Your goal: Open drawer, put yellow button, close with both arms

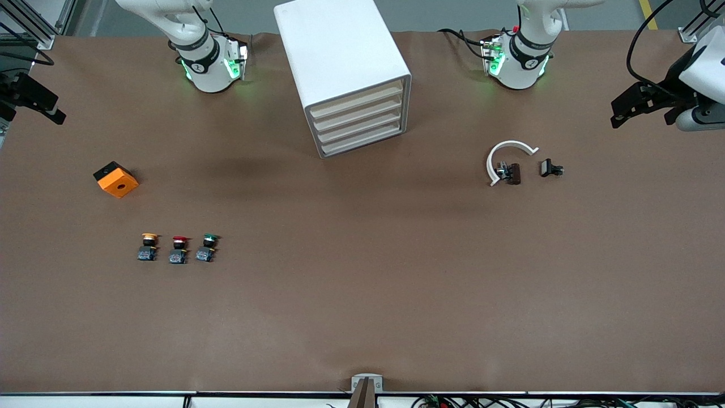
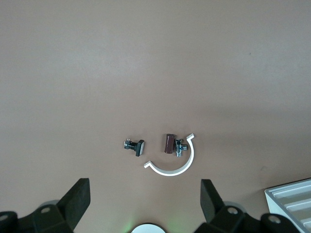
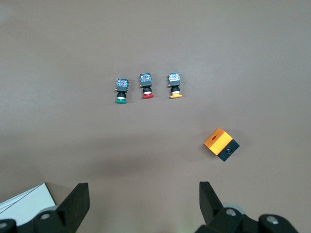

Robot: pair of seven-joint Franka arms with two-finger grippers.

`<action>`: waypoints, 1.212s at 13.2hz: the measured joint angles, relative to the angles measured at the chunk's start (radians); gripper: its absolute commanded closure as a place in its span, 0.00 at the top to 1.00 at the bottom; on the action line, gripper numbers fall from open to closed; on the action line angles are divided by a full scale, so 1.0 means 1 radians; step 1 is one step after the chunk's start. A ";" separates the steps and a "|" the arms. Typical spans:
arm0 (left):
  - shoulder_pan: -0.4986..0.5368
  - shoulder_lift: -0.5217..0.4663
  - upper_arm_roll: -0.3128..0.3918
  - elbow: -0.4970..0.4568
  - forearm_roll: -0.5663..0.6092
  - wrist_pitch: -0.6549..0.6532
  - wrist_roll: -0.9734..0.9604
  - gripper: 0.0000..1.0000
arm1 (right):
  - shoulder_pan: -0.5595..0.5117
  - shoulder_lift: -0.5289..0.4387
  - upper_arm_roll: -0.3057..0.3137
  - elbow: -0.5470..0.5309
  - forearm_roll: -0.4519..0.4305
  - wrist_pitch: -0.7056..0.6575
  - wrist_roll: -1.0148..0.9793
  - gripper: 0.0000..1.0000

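The white cabinet (image 1: 344, 73) stands at the worktop's edge between the two arm bases, all four drawers shut; the top drawer (image 1: 358, 97) sits flush. The yellow button (image 1: 148, 247) stands out on the worktop toward the right arm's end, last in a row with the red button (image 1: 179, 249) and green button (image 1: 207, 247). The left gripper (image 2: 146, 201) hangs with fingers spread wide, holding nothing, above that arm's edge of the worktop. The right gripper (image 3: 144, 204) does likewise at its edge. Both arms wait.

Brown table (image 1: 362, 283), white cabinet (image 1: 340, 51), three buttons including yellow button (image 1: 148, 247), orange block (image 1: 116, 179), white clamp ring (image 1: 504, 156)
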 measured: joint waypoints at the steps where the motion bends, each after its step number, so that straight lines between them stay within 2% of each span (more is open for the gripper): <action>1: 0.000 0.000 0.000 0.000 0.000 0.000 0.000 1.00 | 0.000 0.000 0.000 0.000 0.000 0.000 0.001 1.00; 7: 0.005 0.020 0.005 0.015 0.000 -0.007 0.000 1.00 | 0.000 0.000 -0.002 -0.001 -0.002 0.000 0.001 1.00; 11: -0.001 0.140 0.002 0.018 0.000 -0.004 -0.021 1.00 | 0.000 0.000 -0.002 -0.002 -0.002 -0.010 0.001 1.00; 16: -0.079 0.261 -0.060 0.025 -0.007 0.008 -0.354 1.00 | 0.000 0.000 0.000 -0.002 -0.002 -0.012 0.000 1.00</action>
